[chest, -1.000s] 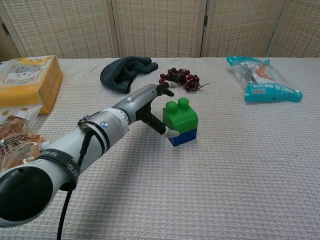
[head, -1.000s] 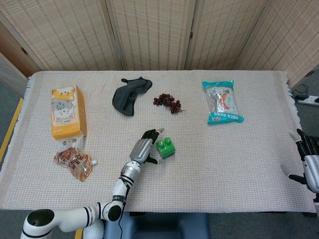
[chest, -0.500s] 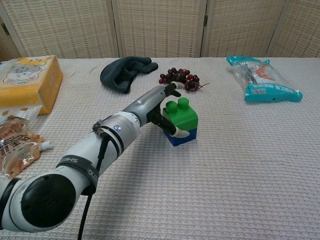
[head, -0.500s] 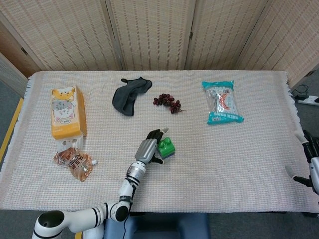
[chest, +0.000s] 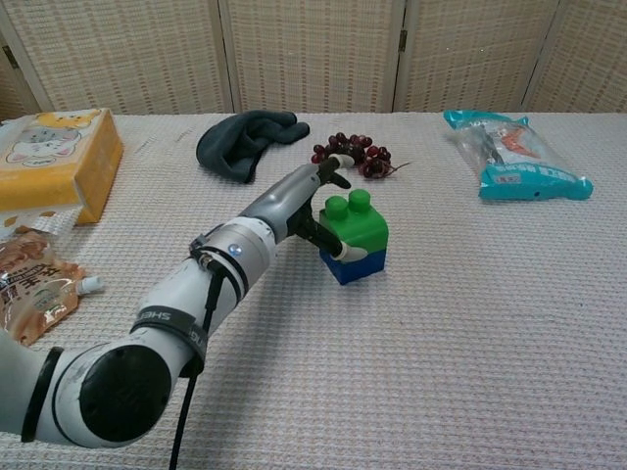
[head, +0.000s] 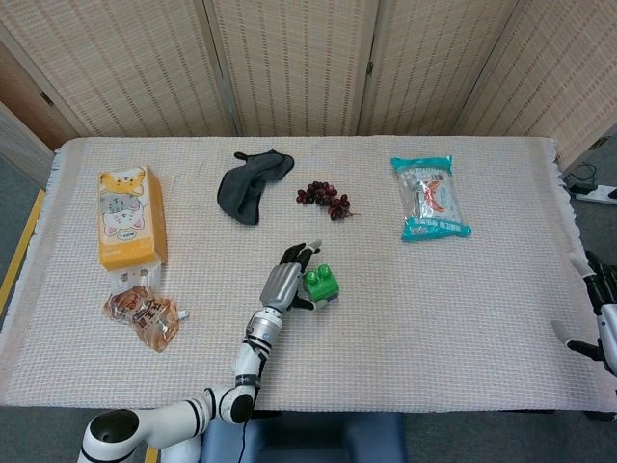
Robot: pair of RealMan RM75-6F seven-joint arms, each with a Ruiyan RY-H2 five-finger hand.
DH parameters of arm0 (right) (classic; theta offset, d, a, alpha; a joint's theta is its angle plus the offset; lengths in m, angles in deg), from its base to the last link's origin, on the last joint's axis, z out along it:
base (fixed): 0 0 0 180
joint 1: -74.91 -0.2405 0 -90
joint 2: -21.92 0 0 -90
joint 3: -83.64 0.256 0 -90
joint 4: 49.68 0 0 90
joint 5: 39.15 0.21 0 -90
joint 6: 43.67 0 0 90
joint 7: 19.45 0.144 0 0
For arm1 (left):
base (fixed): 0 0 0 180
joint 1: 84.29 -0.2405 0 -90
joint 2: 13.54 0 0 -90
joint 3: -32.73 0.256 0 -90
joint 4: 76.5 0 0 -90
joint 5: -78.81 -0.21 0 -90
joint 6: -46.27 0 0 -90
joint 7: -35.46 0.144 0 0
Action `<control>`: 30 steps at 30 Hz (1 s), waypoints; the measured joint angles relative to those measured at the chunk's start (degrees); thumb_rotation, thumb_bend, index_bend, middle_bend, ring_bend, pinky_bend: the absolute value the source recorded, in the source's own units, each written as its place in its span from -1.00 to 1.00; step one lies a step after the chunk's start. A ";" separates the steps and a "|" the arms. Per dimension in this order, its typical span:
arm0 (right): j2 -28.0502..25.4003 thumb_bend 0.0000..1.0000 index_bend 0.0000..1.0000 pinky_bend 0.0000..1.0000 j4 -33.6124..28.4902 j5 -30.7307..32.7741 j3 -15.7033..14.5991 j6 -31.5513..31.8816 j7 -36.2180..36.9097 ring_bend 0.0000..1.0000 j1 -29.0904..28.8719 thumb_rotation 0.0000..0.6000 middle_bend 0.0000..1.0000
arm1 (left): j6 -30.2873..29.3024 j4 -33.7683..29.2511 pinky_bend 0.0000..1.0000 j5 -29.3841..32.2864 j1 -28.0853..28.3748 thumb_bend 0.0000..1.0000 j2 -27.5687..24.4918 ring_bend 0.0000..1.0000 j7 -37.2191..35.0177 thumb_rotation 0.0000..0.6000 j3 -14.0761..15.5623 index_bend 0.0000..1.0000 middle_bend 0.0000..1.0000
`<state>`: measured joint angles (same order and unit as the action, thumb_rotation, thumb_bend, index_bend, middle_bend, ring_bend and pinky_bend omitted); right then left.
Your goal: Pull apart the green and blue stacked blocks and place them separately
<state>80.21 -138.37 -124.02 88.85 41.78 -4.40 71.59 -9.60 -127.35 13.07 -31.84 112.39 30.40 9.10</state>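
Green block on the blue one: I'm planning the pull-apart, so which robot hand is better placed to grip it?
Left. The left robot hand is already against the green block, which sits on the blue block. The right robot hand sits at the table's right edge.

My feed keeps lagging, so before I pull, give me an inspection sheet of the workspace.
Surface: table under a woven cloth.
Job's things: green block stacked on the blue block, near the middle.
Clutter: yellow box and snack pouch at left; dark cloth and grapes at the back; teal packet at right.
Robot hands: left robot hand against the green block's side, fingers on it; a full grip cannot be confirmed. Right robot hand at the table's right edge, holding nothing.
Cables: power strip on the floor, far right.
Surroundings: woven folding screens behind.
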 measured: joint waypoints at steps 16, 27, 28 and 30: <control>0.19 -0.34 -1.00 -1.00 -0.20 -0.08 0.01 -0.39 -0.57 -1.00 -0.28 1.00 -1.00 | 0.57 -2.18 -1.00 1.88 -1.03 -0.60 -1.32 -0.92 3.75 1.00 -0.13 -0.83 -0.37; 0.31 -0.34 -1.00 -1.00 -0.23 -0.04 0.00 -0.50 -0.90 -1.00 -0.34 1.00 -1.00 | -0.49 -2.22 -1.00 1.29 -1.58 -0.59 -1.30 -0.83 2.38 1.00 -0.23 -0.62 -0.18; 0.34 -0.34 -1.00 -1.00 -0.22 0.02 0.02 -0.56 -0.95 -1.00 -0.37 1.00 -1.00 | -0.56 -2.29 -1.00 1.23 -1.63 -0.59 -1.32 -0.82 2.26 1.00 -0.25 -0.58 -0.16; 0.36 -0.34 -1.00 -1.00 -0.20 0.09 0.03 -0.66 -1.00 -1.00 -0.41 1.00 -1.00 | -0.64 -2.58 -1.00 1.19 -1.75 -0.59 -1.42 -0.82 2.01 1.00 -0.29 -0.54 -0.15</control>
<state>80.57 -138.57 -123.93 88.89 41.12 -5.41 71.18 -10.24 -129.93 14.26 -33.59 110.97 32.41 8.81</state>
